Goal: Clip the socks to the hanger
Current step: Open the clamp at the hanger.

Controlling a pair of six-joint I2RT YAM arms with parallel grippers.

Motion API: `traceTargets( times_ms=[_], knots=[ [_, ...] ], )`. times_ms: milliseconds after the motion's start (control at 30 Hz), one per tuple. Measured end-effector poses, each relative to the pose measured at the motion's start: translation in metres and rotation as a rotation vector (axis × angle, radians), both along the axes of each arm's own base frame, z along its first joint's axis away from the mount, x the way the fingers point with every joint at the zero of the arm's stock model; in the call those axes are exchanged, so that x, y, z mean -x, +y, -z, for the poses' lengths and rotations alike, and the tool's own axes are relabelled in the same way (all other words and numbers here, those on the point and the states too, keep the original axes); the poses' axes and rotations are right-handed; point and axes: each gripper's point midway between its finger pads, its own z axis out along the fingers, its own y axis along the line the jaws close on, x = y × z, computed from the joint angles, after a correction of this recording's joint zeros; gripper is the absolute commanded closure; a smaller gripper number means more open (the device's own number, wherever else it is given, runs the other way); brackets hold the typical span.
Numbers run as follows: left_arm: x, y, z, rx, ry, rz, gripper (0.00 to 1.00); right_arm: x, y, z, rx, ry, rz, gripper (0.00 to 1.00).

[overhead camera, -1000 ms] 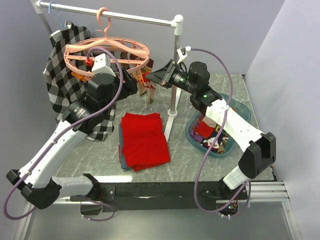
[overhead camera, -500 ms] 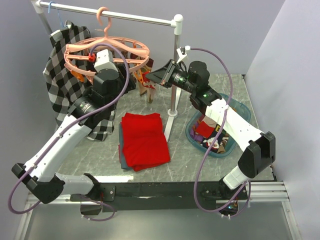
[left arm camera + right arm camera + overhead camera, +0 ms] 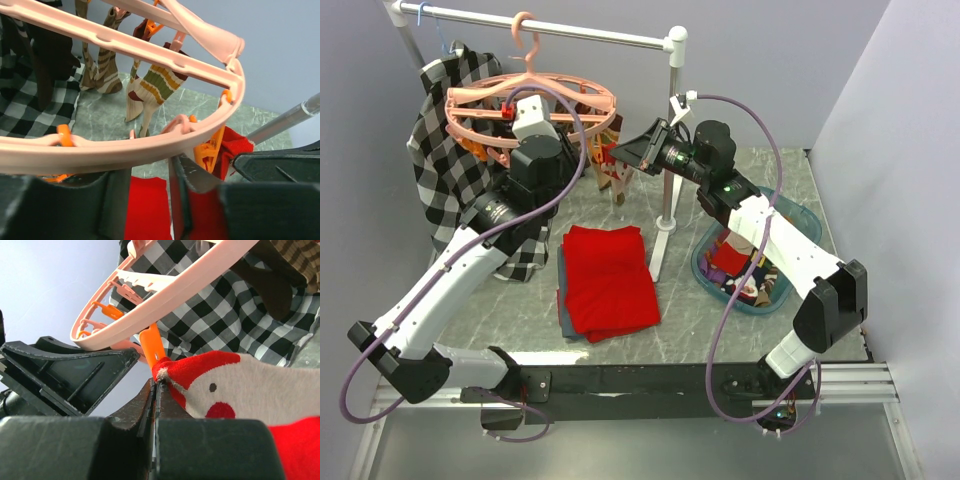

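The salmon-pink hanger hangs by its hook from the white rail. My left gripper is right under its outer ring, open by a narrow gap with only red cloth showing through it. My right gripper is shut on the edge of a red and white sock, held right at an orange clip under the ring. That red sock also shows beside an orange clip. Striped socks hang from clips on the far side.
A black-and-white checked shirt hangs at the left behind the hanger. The white stand's post rises just right of the hanger. A folded red cloth lies on the table, and a teal basket at the right holds several socks.
My left arm has risen and pushed in under the hanger's ring, and its jaws have narrowed. The hanger has shifted slightly. My right gripper has stayed shut on the sock.
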Motion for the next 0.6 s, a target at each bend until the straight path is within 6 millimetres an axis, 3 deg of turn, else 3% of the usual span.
traceTargets(
  times_ms=[67, 133, 300, 367, 400, 600],
  knots=[
    [0.000, 0.000, -0.001, -0.001, -0.003, 0.001, 0.75, 0.000, 0.000, 0.000, 0.002, -0.002, 0.000, 1.00],
    [0.000, -0.001, -0.001, -0.003, -0.005, 0.003, 0.82, 0.000, 0.000, 0.002, 0.008, -0.004, 0.002, 0.93],
    [0.000, -0.001, -0.002, -0.008, -0.007, 0.006, 0.89, -0.004, -0.003, 0.008, 0.046, -0.018, 0.029, 0.54],
    [0.000, -0.001, -0.002, -0.009, -0.007, 0.007, 0.90, -0.006, -0.008, 0.015, 0.080, -0.027, 0.055, 0.46],
    [0.000, -0.001, -0.002, -0.012, -0.007, 0.009, 0.90, -0.006, -0.010, 0.018, 0.099, -0.031, 0.065, 0.37],
    [0.003, -0.001, -0.003, -0.012, -0.006, 0.023, 0.92, 0.008, -0.049, 0.033, 0.283, -0.117, 0.177, 0.28]
  ],
)
